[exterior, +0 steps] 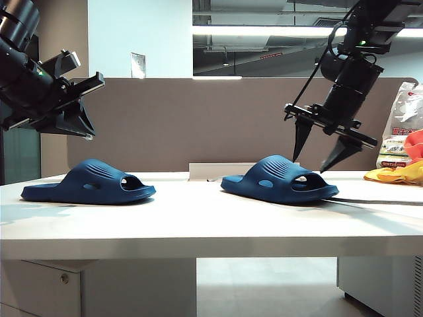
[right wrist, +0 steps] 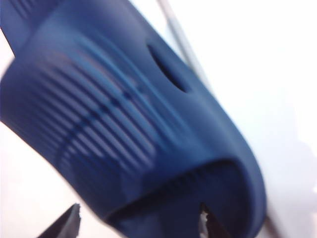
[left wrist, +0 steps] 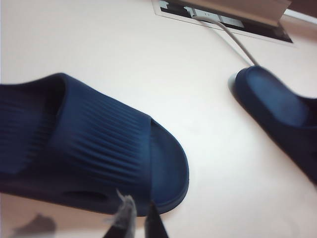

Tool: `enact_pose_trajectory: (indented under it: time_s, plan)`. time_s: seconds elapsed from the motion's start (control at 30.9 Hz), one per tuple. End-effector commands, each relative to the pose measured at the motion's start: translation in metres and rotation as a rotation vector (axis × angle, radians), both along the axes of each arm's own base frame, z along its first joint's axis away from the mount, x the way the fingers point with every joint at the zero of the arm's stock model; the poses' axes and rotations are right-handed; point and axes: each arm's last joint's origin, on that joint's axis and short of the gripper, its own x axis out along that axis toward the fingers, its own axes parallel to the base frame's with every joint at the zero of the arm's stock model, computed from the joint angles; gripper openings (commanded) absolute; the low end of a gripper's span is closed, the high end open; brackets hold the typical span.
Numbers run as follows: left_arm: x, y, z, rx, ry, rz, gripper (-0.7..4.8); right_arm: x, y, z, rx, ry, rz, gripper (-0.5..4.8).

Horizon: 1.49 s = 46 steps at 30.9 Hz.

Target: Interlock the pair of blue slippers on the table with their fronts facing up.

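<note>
On the right side of the table point(exterior: 198, 224), I have the right gripper point(exterior: 320, 150) hanging just above the toe end of the right slipper point(exterior: 277, 179), its two dark fingers spread wide. The right wrist view agrees: a fingertip point(right wrist: 64, 225) shows on one side of the strap and the other on the far side, with the slipper filling the space between and nothing pinched now. I judge that spread is set so the fingers can drop astride the strap and close on it, since the strap is the one part that stands up off the sole.

Over at the other end, the left gripper point(exterior: 73, 115) sits high and well clear of the left slipper point(exterior: 89, 181), tilted down toward it. In its wrist view the fingertips point(left wrist: 133, 220) are nearly pressed together and hold nothing; the slipper's open toe lies just beyond them. I read that arm as parked out of the way.

Both slippers lie sole-down, well apart, toes pointing the same way along the table, so the interlocking has not begun. A grey cable point(exterior: 377, 200) runs along the table right behind the right slipper; I'd watch that it doesn't snag. Yellow cloth point(exterior: 396, 174) and a printed bag point(exterior: 398, 132) crowd the far right edge.
</note>
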Motion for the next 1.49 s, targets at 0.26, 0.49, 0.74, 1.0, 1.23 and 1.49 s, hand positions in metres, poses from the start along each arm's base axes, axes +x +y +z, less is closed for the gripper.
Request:
enact_pose_trajectory:
  time_s: [0.26, 0.49, 0.74, 1.0, 1.23, 1.49]
  plan:
    - [-0.005, -0.073, -0.014, -0.069, -0.001, 0.319, 0.19, -0.007, -0.011, 0.05, 0.035, -0.175, -0.038, 2.87]
    - [0.013, -0.092, -0.023, 0.208, -0.035, 0.349, 2.15, -0.011, -0.01, 0.064, 0.043, -0.23, -0.033, 2.83]
    - [0.024, -0.105, -0.012, 0.565, 0.006, 0.225, 2.02, -0.01, -0.008, 0.065, 0.049, -0.247, -0.023, 2.83]
    - [0.029, -0.104, 0.012, 0.822, 0.052, 0.243, 2.03, -0.008, -0.004, 0.067, 0.083, -0.278, 0.005, 2.83]
    - [0.035, -0.122, 0.009, 0.939, 0.122, 0.155, 2.15, -0.01, 0.011, 0.068, 0.079, -0.292, 0.056, 2.83]
    - [0.055, -0.147, -0.007, 1.095, 0.198, 0.183, 2.49, -0.012, 0.022, 0.067, 0.079, -0.291, 0.078, 2.83]
